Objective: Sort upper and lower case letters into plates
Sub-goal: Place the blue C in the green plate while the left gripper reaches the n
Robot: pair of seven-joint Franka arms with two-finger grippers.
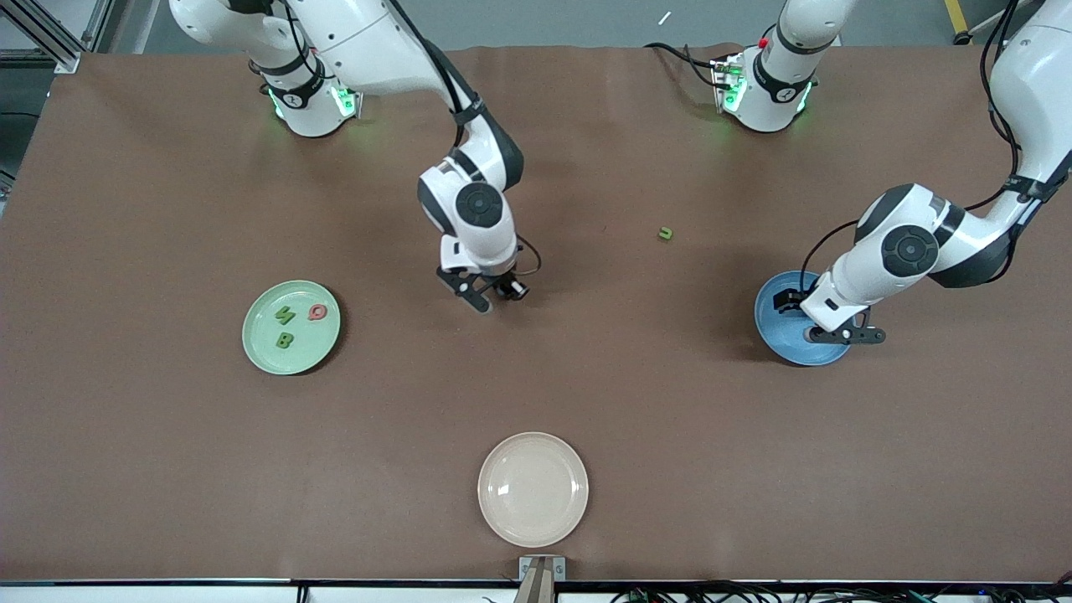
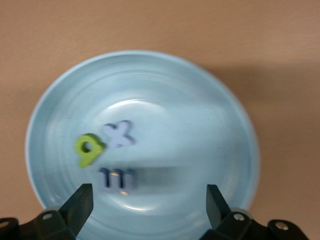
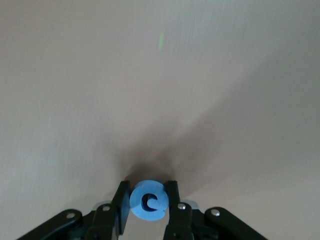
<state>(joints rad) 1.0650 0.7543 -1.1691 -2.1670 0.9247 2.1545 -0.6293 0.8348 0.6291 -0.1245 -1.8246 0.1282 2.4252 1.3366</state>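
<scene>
Our right claw [image 3: 147, 202] pinches a blue letter [image 3: 148, 200] by its edges; it looks light, stiff, slippery. Our left claw [image 2: 147, 200] hangs spread above the blue plate [image 2: 200, 90].

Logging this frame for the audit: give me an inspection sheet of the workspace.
Surface: brown table, flat.
Job's things: pale green plate holds two green letters and a red letter; blue plate holds a green letter and two blue letters; a green letter lies loose on the table.
Clutter: cream-white plate, nothing in it.
Grippers: left gripper open over the blue plate; right gripper shut on a blue letter, over the table.
Cables: black cables along both arms.
Surroundings: grey floor past the table's edge.
</scene>
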